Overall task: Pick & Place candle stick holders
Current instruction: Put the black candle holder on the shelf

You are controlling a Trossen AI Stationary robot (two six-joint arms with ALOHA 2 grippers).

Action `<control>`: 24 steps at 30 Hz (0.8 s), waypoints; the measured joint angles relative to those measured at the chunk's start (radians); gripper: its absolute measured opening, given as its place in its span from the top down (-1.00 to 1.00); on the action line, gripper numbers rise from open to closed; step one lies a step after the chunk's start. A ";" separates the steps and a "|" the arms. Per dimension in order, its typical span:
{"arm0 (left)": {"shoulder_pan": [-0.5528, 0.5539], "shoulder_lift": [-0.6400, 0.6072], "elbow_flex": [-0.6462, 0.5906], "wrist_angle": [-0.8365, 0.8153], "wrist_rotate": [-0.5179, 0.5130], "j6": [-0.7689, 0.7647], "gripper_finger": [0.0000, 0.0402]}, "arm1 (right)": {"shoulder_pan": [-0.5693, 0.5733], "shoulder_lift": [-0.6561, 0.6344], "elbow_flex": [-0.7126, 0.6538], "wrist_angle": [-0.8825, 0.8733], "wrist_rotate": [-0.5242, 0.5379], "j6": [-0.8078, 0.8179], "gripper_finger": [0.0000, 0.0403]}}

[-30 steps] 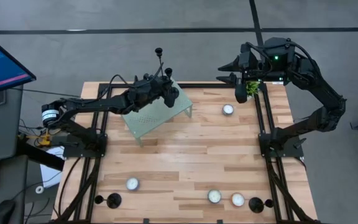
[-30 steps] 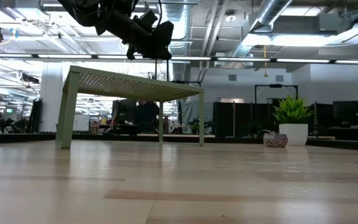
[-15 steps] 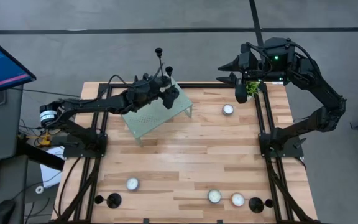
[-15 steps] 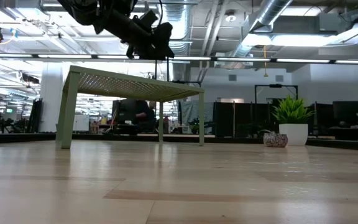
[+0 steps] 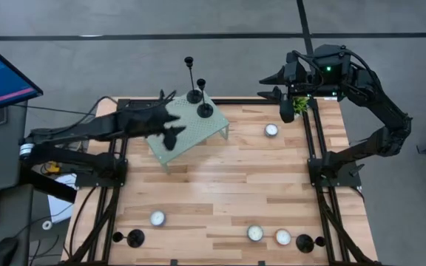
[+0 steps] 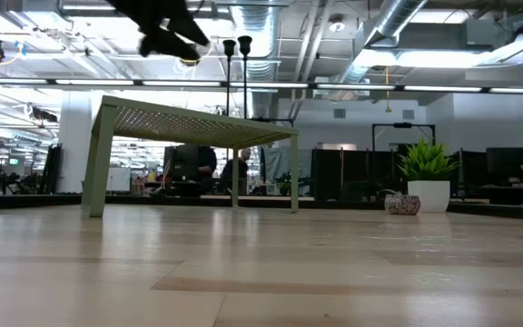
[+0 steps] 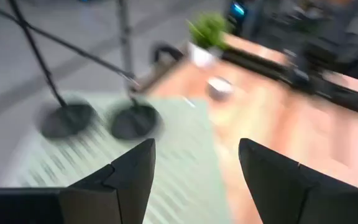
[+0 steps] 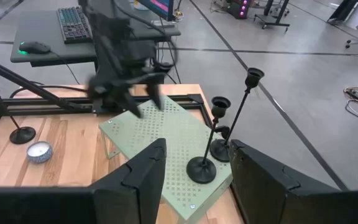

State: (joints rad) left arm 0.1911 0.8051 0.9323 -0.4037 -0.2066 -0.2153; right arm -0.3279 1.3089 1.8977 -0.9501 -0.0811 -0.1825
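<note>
Just beyond the open, empty left gripper (image 5: 170, 135) stood two candle stick holders (image 5: 197, 94), upright side by side on the green stand (image 5: 198, 133), apparently just released there; right gripper (image 5: 271, 83) waited apart, half-open, empty.

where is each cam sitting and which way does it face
High: overhead, straight down on table, both arms.
Low: tabletop level, looking across at stand, left arm overhead.
Left wrist: over the stand, own left pincer open, two holder bases beyond.
Right wrist: table's far corner, own right pincer open, facing left arm.
Shared: two holders on stand.
</note>
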 joint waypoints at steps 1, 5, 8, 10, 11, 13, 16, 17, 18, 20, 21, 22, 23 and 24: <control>-0.017 -0.027 0.005 -0.057 0.033 -0.041 -0.16 | 0.000 0.000 0.000 0.000 0.000 0.000 0.16; -0.091 -0.097 0.015 -0.212 0.173 -0.201 -0.16 | 0.000 0.000 0.000 0.000 0.000 0.000 0.16; -0.148 -0.120 0.015 -0.339 0.291 -0.297 -0.16 | 0.000 0.006 0.000 0.001 0.000 0.000 0.16; -0.187 -0.121 0.015 -0.466 0.363 -0.350 -0.16 | 0.000 0.008 -0.001 0.000 0.000 0.000 0.15; -0.207 -0.118 0.015 -0.525 0.390 -0.373 -0.16 | 0.000 0.008 -0.001 0.001 0.000 0.000 0.15; -0.246 -0.105 0.015 -0.611 0.447 -0.409 -0.16 | 0.003 0.013 0.000 0.003 0.000 0.006 0.16; -0.303 -0.075 0.015 -0.661 0.511 -0.451 -0.16 | 0.007 0.026 -0.001 -0.003 -0.001 0.026 0.17; -0.319 -0.064 0.015 -0.663 0.522 -0.467 -0.16 | 0.007 0.026 -0.002 -0.006 -0.001 0.026 0.17; -0.333 -0.053 0.015 -0.664 0.526 -0.479 -0.16 | 0.009 0.025 -0.001 -0.006 -0.001 0.026 0.17; -0.360 -0.024 0.015 -0.664 0.543 -0.497 -0.16 | 0.021 0.031 0.001 -0.004 -0.001 0.027 0.17; -0.372 -0.010 0.015 -0.665 0.558 -0.500 -0.16 | 0.026 0.033 0.001 -0.008 -0.001 0.028 0.17; -0.384 0.005 0.015 -0.666 0.572 -0.501 -0.16 | 0.027 0.037 -0.001 -0.014 0.000 0.030 0.17; -0.396 0.020 0.015 -0.665 0.583 -0.501 -0.16 | 0.027 0.039 -0.002 -0.018 -0.001 0.030 0.17; -0.408 0.033 0.015 -0.666 0.592 -0.501 -0.16 | 0.029 0.043 -0.002 -0.017 -0.004 0.029 0.17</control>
State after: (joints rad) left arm -0.2168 0.8379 0.9470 -1.0700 0.3855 -0.7162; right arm -0.2991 1.3517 1.8961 -0.9666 -0.0850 -0.1537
